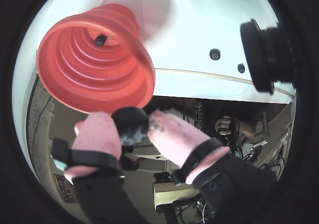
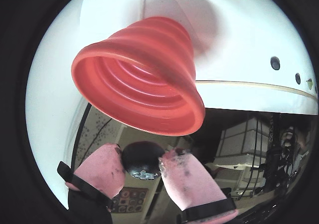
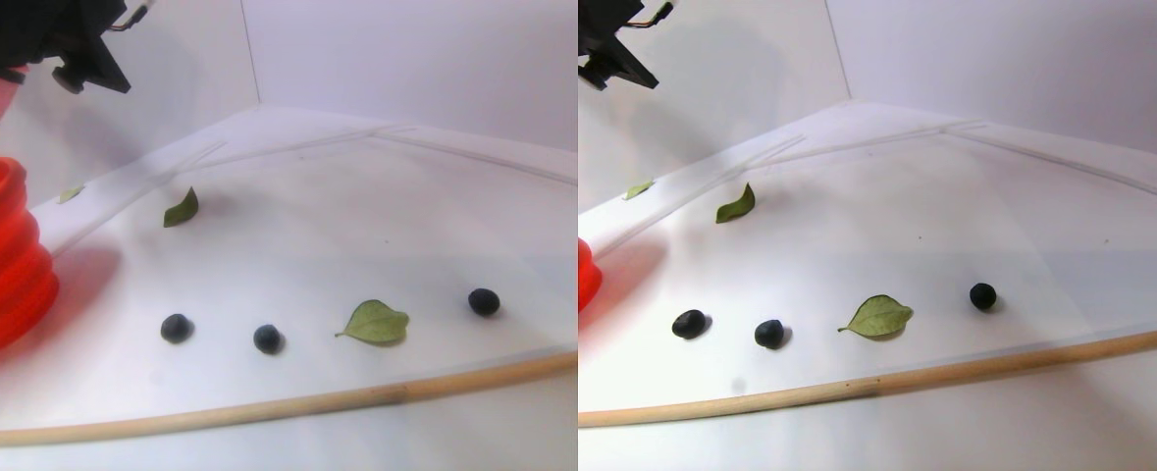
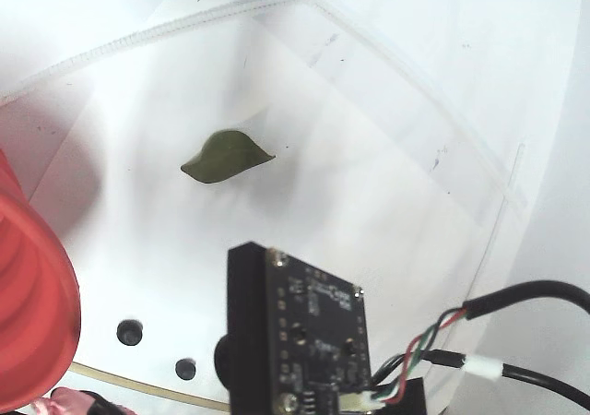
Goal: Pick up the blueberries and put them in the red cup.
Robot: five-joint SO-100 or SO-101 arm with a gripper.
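Blueberries: one [image 1: 130,122] is pinched between the pink pads of the hand [image 2: 143,165], just beside the rim of the red cup [image 1: 94,64]; another [image 1: 100,40] lies inside it. Three rest on the white surface [image 3: 342,245]: [image 3: 177,328], [image 3: 267,339], [image 3: 484,301]. The stereo pair's edge cuts off the cup and most of the hand. Three leaves show: [image 3: 375,322], [image 3: 182,209], [image 3: 71,194]

My test enclosure, white bench [image 3: 342,235] and white walls [image 3: 421,59], bare camera board [image 4: 300,327] with loose wiring, cluttered room behind
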